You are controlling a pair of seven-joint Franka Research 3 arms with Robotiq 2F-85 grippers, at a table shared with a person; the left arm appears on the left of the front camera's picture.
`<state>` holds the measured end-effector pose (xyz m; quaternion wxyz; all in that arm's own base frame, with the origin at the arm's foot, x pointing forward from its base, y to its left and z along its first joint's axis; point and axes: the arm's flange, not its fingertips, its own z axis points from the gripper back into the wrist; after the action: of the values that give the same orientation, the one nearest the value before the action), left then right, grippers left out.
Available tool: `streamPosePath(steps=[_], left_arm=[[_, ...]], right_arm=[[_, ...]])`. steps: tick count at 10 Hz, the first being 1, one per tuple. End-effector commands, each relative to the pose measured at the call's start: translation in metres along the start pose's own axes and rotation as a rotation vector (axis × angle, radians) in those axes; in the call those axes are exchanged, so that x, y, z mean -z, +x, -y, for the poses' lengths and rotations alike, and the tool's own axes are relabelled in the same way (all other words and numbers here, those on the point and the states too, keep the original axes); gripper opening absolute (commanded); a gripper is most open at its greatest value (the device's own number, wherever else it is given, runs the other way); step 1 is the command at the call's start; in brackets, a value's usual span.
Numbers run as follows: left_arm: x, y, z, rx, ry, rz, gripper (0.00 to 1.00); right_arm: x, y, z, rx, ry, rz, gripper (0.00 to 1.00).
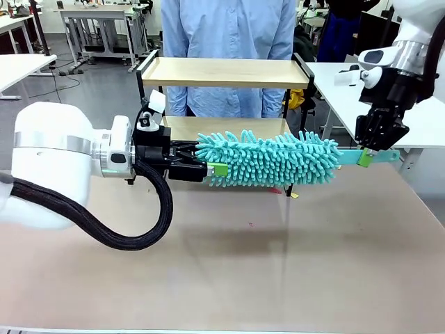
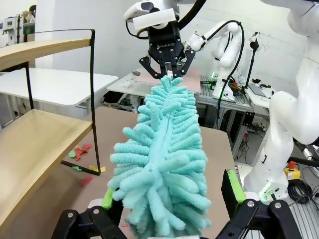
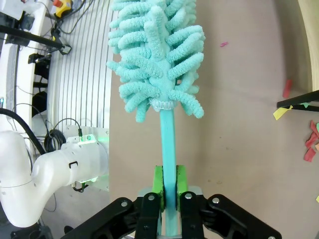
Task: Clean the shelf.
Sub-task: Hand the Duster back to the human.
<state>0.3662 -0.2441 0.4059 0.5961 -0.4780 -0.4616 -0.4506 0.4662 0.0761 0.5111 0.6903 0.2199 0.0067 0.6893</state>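
Shelf (image 1: 224,72): lower board mostly visible, only front edge hidden behind duster (image 1: 271,158). Duster tip cut off at top edge, right wrist view. Scraps (image 3: 311,142) under shelf: too small to identify.

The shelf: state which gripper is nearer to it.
Left. The left gripper sits open around the duster tip, right in front of the shelf's lower board. The right gripper, shut on the duster's handle, is out beyond its end.

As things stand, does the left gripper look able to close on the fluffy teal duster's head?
Probably yes: the left gripper stands open with the fluffy teal duster head already between its fingers, while the right gripper holds the handle. Nothing blocks it.
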Motion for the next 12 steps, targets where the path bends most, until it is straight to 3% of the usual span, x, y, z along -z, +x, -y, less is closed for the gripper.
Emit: streamPosePath(steps=[1,2,3,4,5,6,7,12], left_arm=[[0.014,-0.004,-0.002,-0.014,-0.015,0.041,1.0],[0.014,-0.004,-0.004,-0.025,-0.02,0.058,1.0],[0.014,-0.004,-0.003,-0.005,-0.021,0.051,0.42],[0.013,-0.004,-0.003,0.001,-0.023,0.054,0.42],[0.012,-0.004,-0.002,0.004,-0.031,0.05,0.0],[0.011,-0.005,-0.002,-0.001,-0.035,0.053,0.36],[0.01,-0.005,-0.002,-0.005,-0.041,0.052,0.0],[-0.002,-0.009,0.002,-0.014,-0.06,0.061,0.0]], right_arm=[[-0.003,0.001,-0.002,0.01,-0.008,0.004,0.13],[-0.003,0.001,-0.002,0.01,-0.008,0.004,0.13],[-0.003,0.001,-0.002,0.01,-0.008,0.004,0.13],[-0.003,0.001,-0.002,0.01,-0.008,0.004,0.13],[-0.003,0.001,-0.002,0.01,-0.008,0.004,0.13],[-0.003,0.001,-0.002,0.01,-0.008,0.004,0.13],[-0.003,0.001,-0.002,0.01,-0.008,0.004,0.13],[-0.003,0.001,-0.002,0.01,-0.008,0.004,0.13]])
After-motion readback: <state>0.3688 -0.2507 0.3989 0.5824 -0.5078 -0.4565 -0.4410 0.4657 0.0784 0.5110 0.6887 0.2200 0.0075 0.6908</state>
